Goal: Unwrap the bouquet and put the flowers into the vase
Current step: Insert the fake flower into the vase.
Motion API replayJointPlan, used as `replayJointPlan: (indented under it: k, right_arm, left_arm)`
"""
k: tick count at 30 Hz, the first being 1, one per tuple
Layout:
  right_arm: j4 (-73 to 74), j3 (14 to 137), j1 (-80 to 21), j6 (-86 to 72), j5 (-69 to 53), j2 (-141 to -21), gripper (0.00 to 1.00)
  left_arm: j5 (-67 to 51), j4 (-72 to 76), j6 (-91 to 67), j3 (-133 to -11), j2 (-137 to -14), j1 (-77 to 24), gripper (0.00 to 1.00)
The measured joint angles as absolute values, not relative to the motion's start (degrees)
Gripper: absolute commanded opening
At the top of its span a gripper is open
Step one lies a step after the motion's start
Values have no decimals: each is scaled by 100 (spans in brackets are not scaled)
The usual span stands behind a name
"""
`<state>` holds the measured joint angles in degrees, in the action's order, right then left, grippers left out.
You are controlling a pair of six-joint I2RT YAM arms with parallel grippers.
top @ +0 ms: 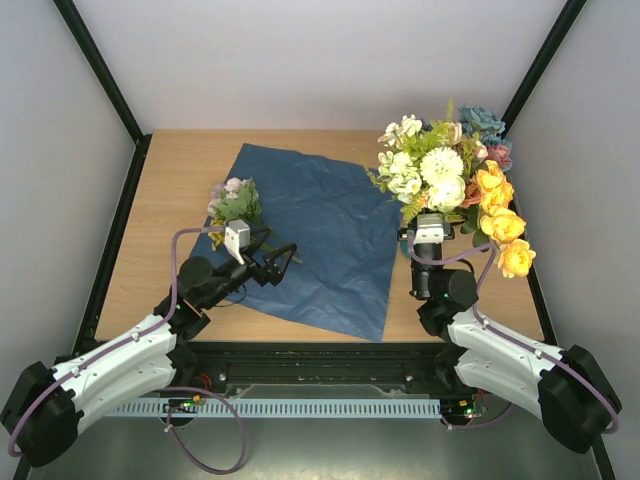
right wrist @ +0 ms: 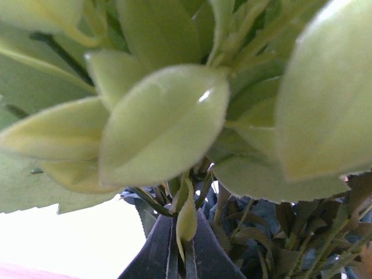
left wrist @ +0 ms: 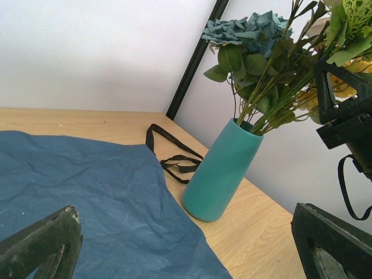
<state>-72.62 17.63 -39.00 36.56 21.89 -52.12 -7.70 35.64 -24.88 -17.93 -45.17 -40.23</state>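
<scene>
Leaves are crowded against the right wrist lens; most flowers are stood in the vase.
The right gripper is closed among the stems, a leaf tip at its seam; the left gripper is held wide apart over the flattened blue paper. One small sprig is seen lying at the paper's left edge and is judged the next pick, to be carried across to the vase at right.

This looks like a robotics lab test cell: a bare wooden table boxed in by plain white panels and black frame posts. One post stands far beyond the fingers of the left gripper, and a white slotted cable duct runs along the table's near edge.
</scene>
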Motion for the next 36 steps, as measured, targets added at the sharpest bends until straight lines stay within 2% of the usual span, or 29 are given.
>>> replayJointPlan:
  k: [15, 36]
  right_arm:
    - [-7843, 1623, -3374, 3293, 2178, -5599, 1]
    - [-8217, 1092, -3288, 2340, 2641, -6132, 1]
  left_arm:
    - [-858, 3573, -2497, -1793, -4554, -4023, 99]
    - [-899, 3649, -2510, -1793, -4619, -4023, 100]
